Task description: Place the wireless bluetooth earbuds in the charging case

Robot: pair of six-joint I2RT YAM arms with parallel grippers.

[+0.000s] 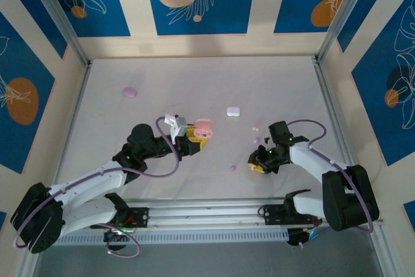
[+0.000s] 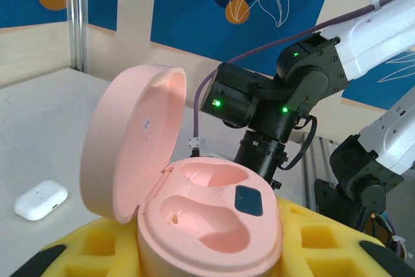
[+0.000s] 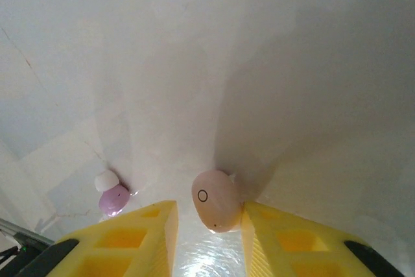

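Pink case [image 2: 207, 225], pink earbud [image 3: 217, 200] — yellow fingers [image 3: 136, 238].

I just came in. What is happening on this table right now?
The left pincer holds an open, empty pink case. The right pincer is down at the table, its jaws either side of a pink bud. A gap shows on one side, so the bud is not gripped yet. A purple bud lies close beside it, and a closed white case sits farther off.

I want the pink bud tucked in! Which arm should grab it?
Right. The right gripper straddles the pink earbud; the left gripper is busy holding the open pink case.
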